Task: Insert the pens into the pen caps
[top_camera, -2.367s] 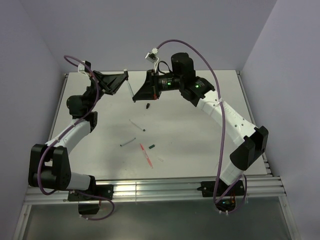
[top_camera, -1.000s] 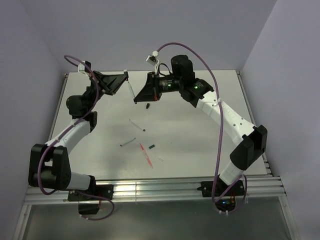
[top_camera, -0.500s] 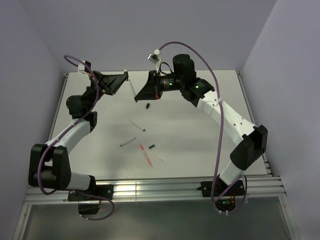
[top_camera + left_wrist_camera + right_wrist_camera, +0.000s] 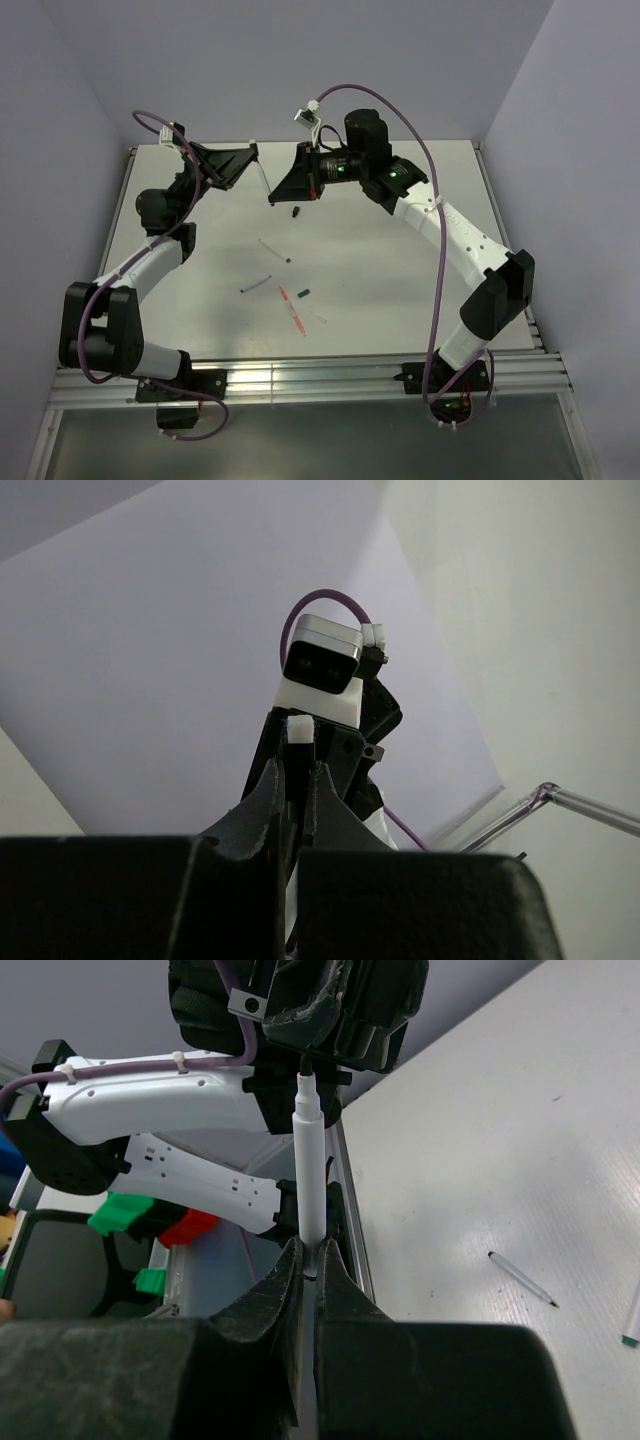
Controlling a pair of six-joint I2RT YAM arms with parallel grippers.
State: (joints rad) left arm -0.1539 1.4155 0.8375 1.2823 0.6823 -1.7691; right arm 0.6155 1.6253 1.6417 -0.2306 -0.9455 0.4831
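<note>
On the far side of the worktop point(image 4: 400, 270), the right hand point(image 4: 310, 1258) is clamped on a white pen point(image 4: 308, 1175) and holds it in the air. The left hand point(image 4: 297, 780) has its fingers closed on a dark cap with a white end, and the pen's dark tip points at it. A black cap point(image 4: 296, 212) lies below.

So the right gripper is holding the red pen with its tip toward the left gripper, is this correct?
No, only the colour is wrong. The right wrist view shows the right gripper holding a white pen, its dark tip toward the left gripper. The red pen lies on the table.
</note>
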